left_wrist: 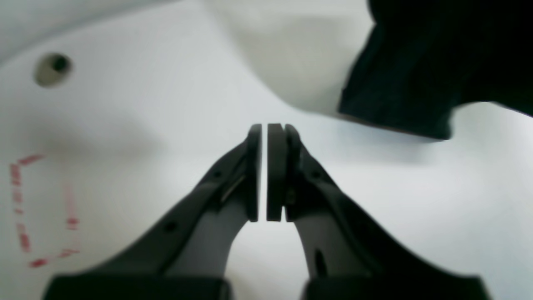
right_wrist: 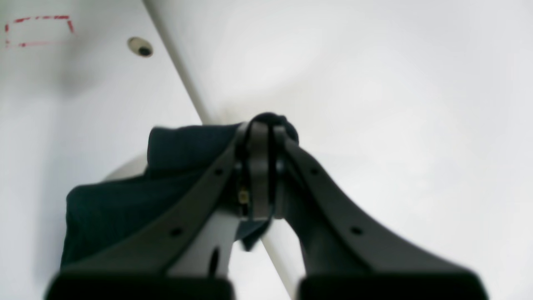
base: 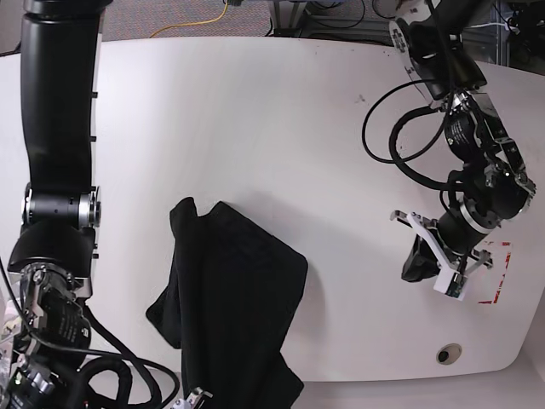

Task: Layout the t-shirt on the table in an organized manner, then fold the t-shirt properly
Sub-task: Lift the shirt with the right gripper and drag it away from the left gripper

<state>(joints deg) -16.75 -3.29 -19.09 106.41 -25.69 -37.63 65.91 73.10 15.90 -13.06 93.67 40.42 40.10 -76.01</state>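
**Claws: left shut on nothing, right clamped on black cloth**

Left claw (left_wrist: 264, 173): pads drawn together, only a hairline slit between them, nothing in the slit. It hangs over bare white table (left_wrist: 145, 125), apart from the cloth. In the left wrist view a corner of the t-shirt (left_wrist: 416, 75) hangs ahead and to the right of the tips, not touching them. Red tape outline (left_wrist: 41, 210) to the left of the claw; round metal grommet (left_wrist: 53, 69) farther off, near the table's rim.

Base view: left claw (base: 443, 264) sits toward the table's right side, just beside the red tape outline (base: 498, 273), with the grommet (base: 448, 354) below it near the front edge.

Right claw (right_wrist: 264, 166): closed tight on a bunched fold of the t-shirt (right_wrist: 125, 204). Dark fabric wraps over the tips and trails away to the left above the table's rounded rim (right_wrist: 179, 71). The tape outline (right_wrist: 37, 29) and grommet (right_wrist: 140, 46) show far off at upper left.

T-shirt (base: 234, 307), base view: crumpled, long and dark, hanging in the air from the right claw, left of centre. Right claw itself not clear in this view.
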